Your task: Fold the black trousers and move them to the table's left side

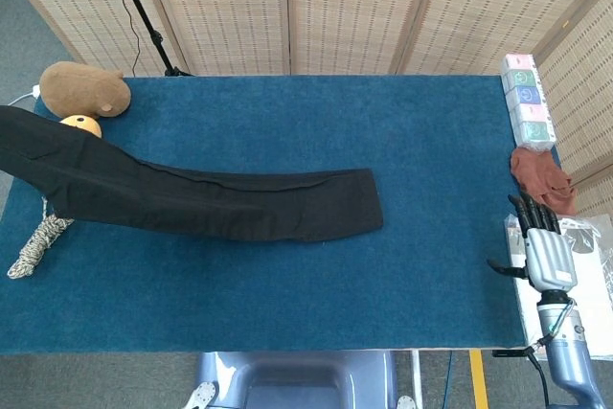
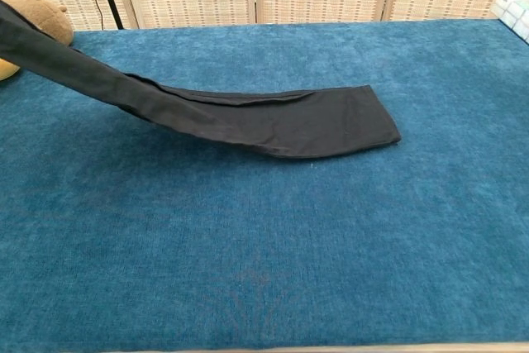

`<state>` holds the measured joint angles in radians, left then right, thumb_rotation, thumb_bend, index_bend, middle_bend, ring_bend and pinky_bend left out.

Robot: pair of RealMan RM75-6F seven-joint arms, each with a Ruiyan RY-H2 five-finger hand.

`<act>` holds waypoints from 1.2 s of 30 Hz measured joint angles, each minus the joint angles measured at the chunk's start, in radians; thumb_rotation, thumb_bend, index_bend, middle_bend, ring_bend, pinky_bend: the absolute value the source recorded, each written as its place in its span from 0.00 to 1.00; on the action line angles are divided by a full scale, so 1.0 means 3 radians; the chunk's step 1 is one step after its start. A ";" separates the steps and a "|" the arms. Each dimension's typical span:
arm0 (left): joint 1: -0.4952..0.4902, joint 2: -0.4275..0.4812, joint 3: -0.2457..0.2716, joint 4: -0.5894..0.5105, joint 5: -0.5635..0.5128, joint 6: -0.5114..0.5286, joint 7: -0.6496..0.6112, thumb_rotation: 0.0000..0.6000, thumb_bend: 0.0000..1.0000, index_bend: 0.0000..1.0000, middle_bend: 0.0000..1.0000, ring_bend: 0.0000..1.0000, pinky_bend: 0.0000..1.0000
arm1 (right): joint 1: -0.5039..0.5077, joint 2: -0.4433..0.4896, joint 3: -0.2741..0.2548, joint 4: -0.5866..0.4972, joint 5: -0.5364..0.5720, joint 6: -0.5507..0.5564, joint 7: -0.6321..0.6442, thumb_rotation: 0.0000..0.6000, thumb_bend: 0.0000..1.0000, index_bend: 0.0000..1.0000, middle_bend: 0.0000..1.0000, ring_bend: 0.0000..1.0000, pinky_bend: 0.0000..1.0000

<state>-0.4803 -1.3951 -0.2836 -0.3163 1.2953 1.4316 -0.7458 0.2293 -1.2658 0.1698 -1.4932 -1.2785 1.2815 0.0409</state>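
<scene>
The black trousers (image 1: 220, 203) lie as one long folded strip across the blue table (image 1: 316, 304). Their left end is lifted off the surface and runs out of frame at the left edge, and in the chest view the trousers (image 2: 273, 121) rise toward the upper left corner. The right end rests flat near the table's middle. My left hand shows in neither view, so whatever holds the raised end is hidden. My right hand (image 1: 538, 246) hovers off the table's right edge, fingers straight and apart, holding nothing.
A brown plush toy (image 1: 84, 90) and a yellow plush toy (image 1: 79, 124) sit at the far left, with a coil of rope (image 1: 38, 241) below them. Tissue packs (image 1: 527, 102), a reddish cloth (image 1: 543, 177) and a white bag (image 1: 586, 265) line the right side.
</scene>
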 measured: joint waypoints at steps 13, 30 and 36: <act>-0.0002 -0.0068 0.0053 0.0043 0.0056 -0.0055 -0.0026 1.00 0.76 0.70 0.64 0.54 0.38 | 0.0009 -0.0008 -0.0002 0.0006 0.0006 -0.0016 -0.0007 1.00 0.00 0.01 0.00 0.00 0.00; -0.0387 -0.0194 0.0430 -0.0414 0.0647 0.0318 0.0876 1.00 0.76 0.70 0.64 0.54 0.39 | 0.0011 0.0018 0.0007 0.0017 0.0004 -0.0033 0.0065 1.00 0.00 0.01 0.00 0.00 0.00; -0.0695 -0.0252 0.0506 -0.0759 0.0846 0.0311 0.1376 1.00 0.76 0.70 0.64 0.55 0.39 | 0.0014 0.0029 0.0013 0.0026 0.0007 -0.0046 0.0105 1.00 0.00 0.01 0.00 0.00 0.00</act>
<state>-0.6889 -1.4707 -0.1317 -0.5441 1.5492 1.5250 -0.3330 0.2336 -1.2570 0.1737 -1.4853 -1.2764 1.2676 0.0723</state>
